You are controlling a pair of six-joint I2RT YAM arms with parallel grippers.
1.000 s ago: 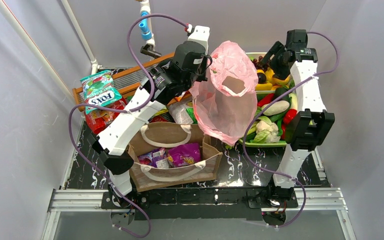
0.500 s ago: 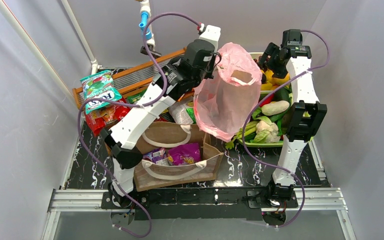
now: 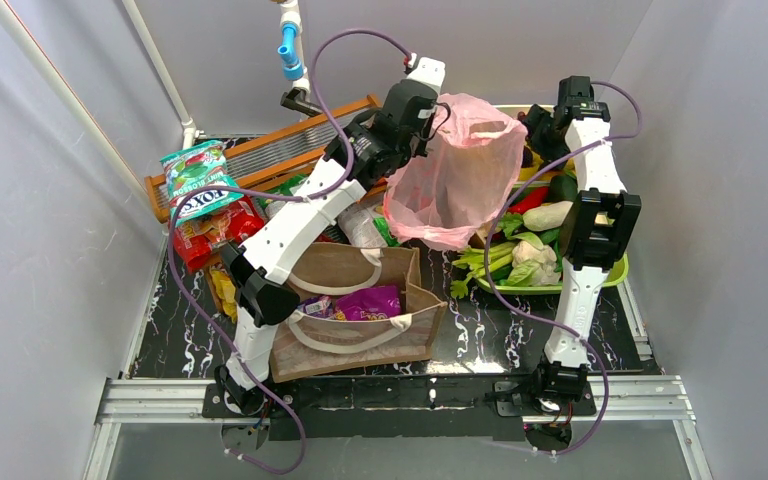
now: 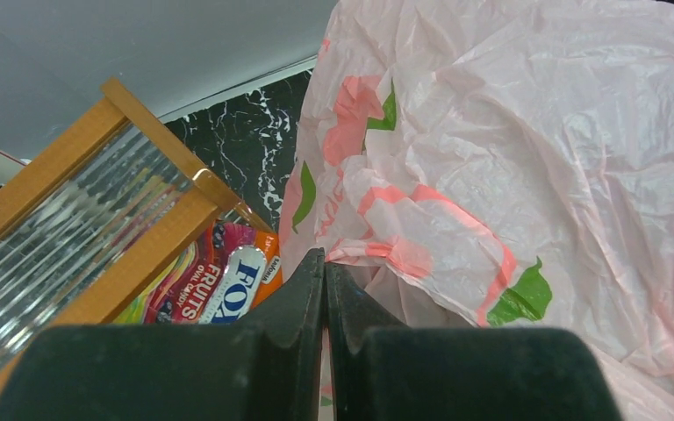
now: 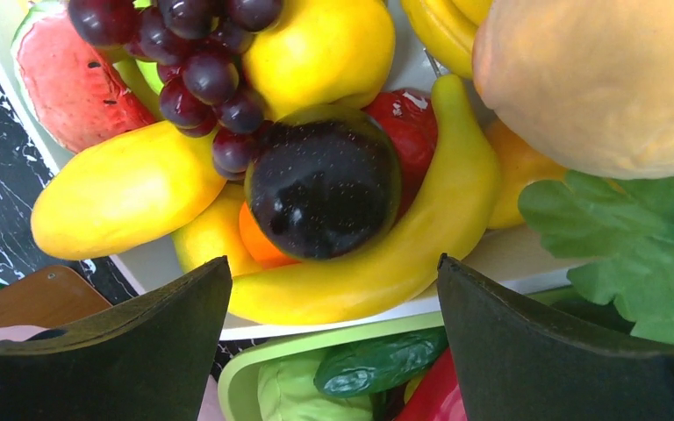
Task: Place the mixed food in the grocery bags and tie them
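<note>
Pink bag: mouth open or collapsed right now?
Open. The pink bag hangs from the left end effector, shut on its rim; the top view shows its mouth gaping.

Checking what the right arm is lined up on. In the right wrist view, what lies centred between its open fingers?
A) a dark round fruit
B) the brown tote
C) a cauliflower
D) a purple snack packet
A: the open right gripper frames a dark round fruit resting against a banana, with grapes at its upper left.
</note>
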